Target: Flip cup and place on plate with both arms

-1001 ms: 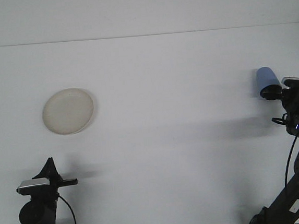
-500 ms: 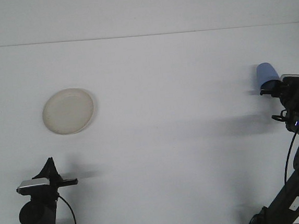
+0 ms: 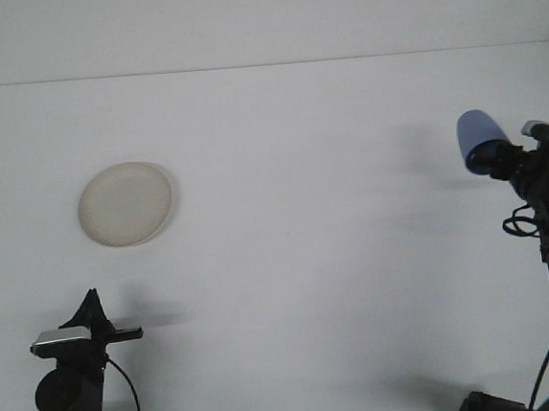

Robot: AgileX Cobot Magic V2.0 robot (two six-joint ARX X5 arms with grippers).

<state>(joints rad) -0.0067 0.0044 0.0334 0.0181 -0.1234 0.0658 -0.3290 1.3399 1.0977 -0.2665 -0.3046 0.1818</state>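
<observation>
A blue cup [image 3: 480, 136] hangs in the air at the far right, tilted up and to the left, with my right gripper [image 3: 497, 155] shut on its lower end. Its shadow lies on the table to the left of it. A cream plate [image 3: 125, 203] rests flat on the white table at the left, far from the cup. My left gripper [image 3: 96, 315] stands low near the front left edge, below the plate, with nothing near it.
The white table [image 3: 306, 241] stretches between the plate and the cup. Its far edge runs across the top of the view. Dark cables hang from the right arm at the right edge.
My right gripper has lifted the blue cup off the table, moved it a little left and tilted it further. The left arm and the plate have not moved.
</observation>
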